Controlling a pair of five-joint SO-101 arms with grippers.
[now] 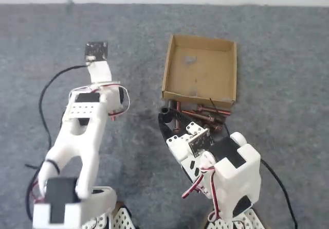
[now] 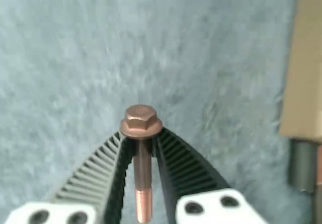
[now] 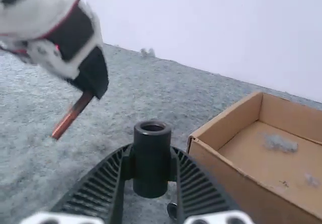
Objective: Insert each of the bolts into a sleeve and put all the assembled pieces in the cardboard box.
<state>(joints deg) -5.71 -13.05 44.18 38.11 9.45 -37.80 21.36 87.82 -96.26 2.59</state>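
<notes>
The left claw point(image 2: 142, 139) is clenched on a bolt point(image 2: 141, 122) just under its head (a hex one); the right claw point(image 3: 151, 169) grasps a sleeve point(image 3: 152, 143) upright at a near corner of the cardboard box point(image 1: 199, 96), spare bolts point(image 1: 201, 116) along its near wall

Both arms are white moulded plastic with black servo blocks; the left arm point(image 1: 77, 136) trails a black cable point(image 1: 44, 100), the right arm point(image 1: 234, 175) loops red and white wires point(image 1: 194, 187). Ribbed black fingers point(image 2: 98, 176) sit on white mounts point(image 2: 211, 212) (paired screw holes in each).
</notes>
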